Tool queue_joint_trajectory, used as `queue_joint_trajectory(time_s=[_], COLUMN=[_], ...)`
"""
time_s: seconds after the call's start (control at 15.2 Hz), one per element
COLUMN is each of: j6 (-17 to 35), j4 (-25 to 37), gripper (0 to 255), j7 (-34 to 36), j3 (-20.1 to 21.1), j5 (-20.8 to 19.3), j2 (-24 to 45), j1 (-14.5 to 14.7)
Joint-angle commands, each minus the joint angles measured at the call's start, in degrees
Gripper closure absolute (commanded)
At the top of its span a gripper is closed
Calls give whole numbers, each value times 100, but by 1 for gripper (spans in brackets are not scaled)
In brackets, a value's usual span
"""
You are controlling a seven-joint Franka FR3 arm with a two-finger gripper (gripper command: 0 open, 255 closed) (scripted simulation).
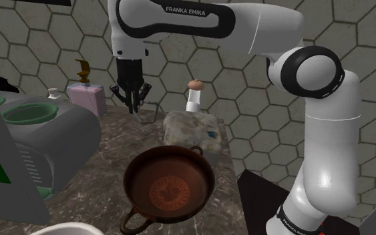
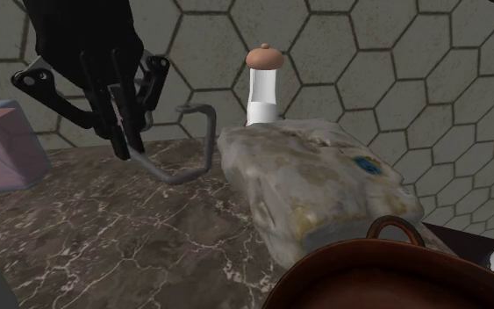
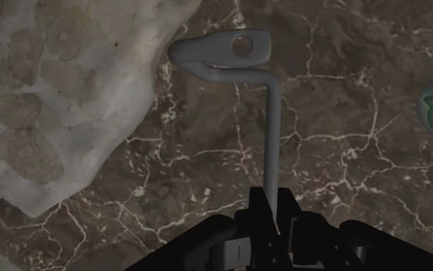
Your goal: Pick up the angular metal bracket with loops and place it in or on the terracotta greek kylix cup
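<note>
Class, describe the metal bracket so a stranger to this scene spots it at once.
Start at the dark marble counter and find the black gripper hanging over it beside the pale stone slab. Its jaws clasp the bracket: a thin grey bent rod ending in a flat eyelet, the only wiry thing there.

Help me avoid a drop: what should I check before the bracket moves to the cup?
1. Bracket clasped in the end effector: ok.
2. Bracket hanging above the marble counter: ok.
3. Cup upright, bowl empty: ok.
4. Clearance past the rough stone beside the route: cannot tell.
5. The grip takes only the rod's end, so the bracket might swing: cannot tell.
</note>
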Motion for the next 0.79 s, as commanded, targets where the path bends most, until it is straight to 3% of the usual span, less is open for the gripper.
queue_joint_trajectory(time_s=[0.0,0.73], j6=[-209,-1461], j4=[285,2174], gripper=[255,255], j7=[10,117], j3=[-1,-4], j5=[-29,-270], j2=[82,728], j1=[31,369])
